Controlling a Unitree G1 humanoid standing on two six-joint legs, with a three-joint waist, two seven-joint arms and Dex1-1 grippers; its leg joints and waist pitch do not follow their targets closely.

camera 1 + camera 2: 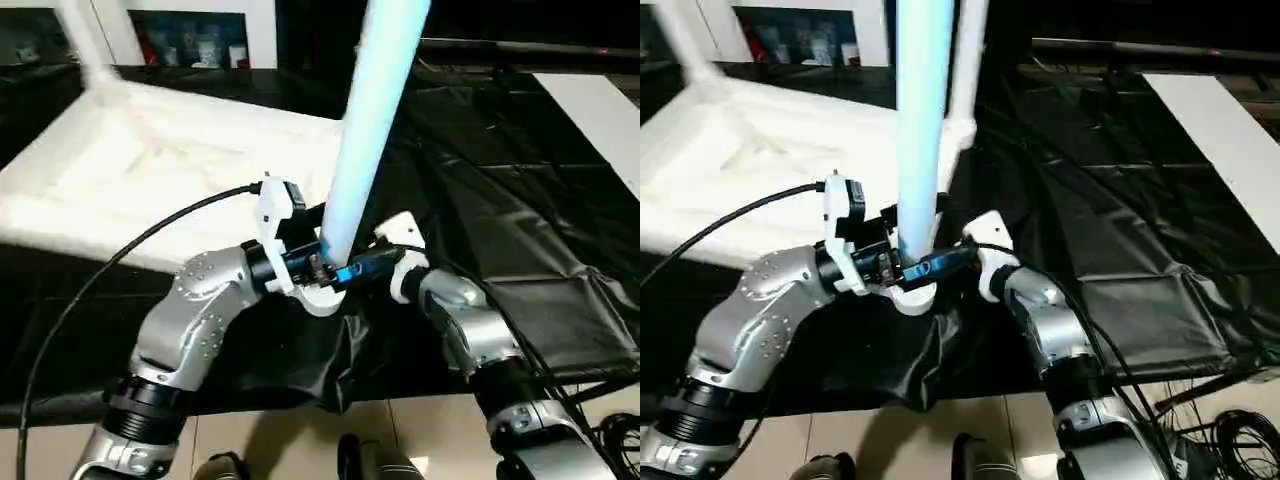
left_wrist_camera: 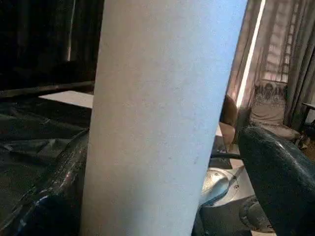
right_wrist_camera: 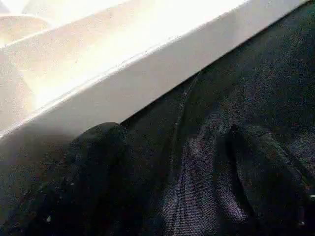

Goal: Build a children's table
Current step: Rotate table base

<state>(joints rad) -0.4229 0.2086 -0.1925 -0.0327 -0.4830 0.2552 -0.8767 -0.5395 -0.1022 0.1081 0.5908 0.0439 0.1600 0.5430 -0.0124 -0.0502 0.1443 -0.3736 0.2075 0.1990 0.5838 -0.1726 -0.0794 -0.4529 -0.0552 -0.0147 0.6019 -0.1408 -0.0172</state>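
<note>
The children's table top (image 1: 150, 170) lies upside down on black sheeting, ribbed underside up. A long white leg (image 1: 365, 120) rises, leaning slightly right, from the near right corner socket (image 1: 320, 298). My left gripper (image 1: 325, 268) stands around the base of this leg; in the left wrist view the leg (image 2: 157, 123) sits between the fingers, with a narrow gap to one finger (image 2: 280, 177). My right gripper (image 1: 378, 265) is just right of the leg base, open, its fingers (image 3: 93, 167) over the sheeting beside the top's rim (image 3: 147, 83). Two more legs (image 1: 85, 40) (image 1: 970, 60) stand at far corners.
Crumpled black plastic sheeting (image 1: 500, 220) covers the work surface to the right. A white board (image 1: 600, 110) lies at the far right. A glass-door cabinet (image 1: 190, 40) stands behind. A black cable (image 1: 120, 250) runs from my left wrist. More cables (image 1: 1240, 440) lie on the floor.
</note>
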